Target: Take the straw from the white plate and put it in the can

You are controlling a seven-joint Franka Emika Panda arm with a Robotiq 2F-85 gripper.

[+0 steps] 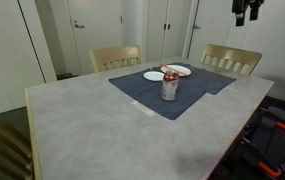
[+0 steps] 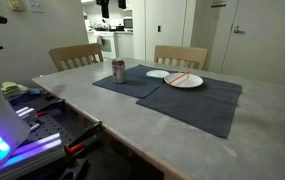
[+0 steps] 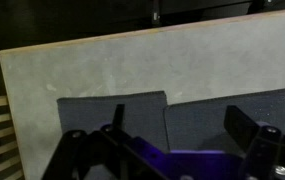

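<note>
The red-orange straw (image 2: 182, 78) lies across the white plate (image 2: 193, 83) on a dark blue placemat; both also show in an exterior view, straw (image 1: 172, 70) on plate (image 1: 182, 71). The silvery can with red markings (image 1: 169, 86) stands upright on the placemat near the plate, and shows in an exterior view (image 2: 119, 70) to the plate's left. My gripper (image 1: 244, 10) hangs high above the table, far from these things. In the wrist view its fingers (image 3: 179, 125) are spread wide and empty over the placemats; plate, straw and can are out of that view.
A smaller white dish (image 2: 158, 73) sits beside the plate. Two dark blue placemats (image 3: 112, 115) overlap on the grey table (image 1: 82, 120). Two wooden chairs (image 1: 116, 57) stand at the far edge. Equipment and cables (image 2: 42, 125) lie beside the table.
</note>
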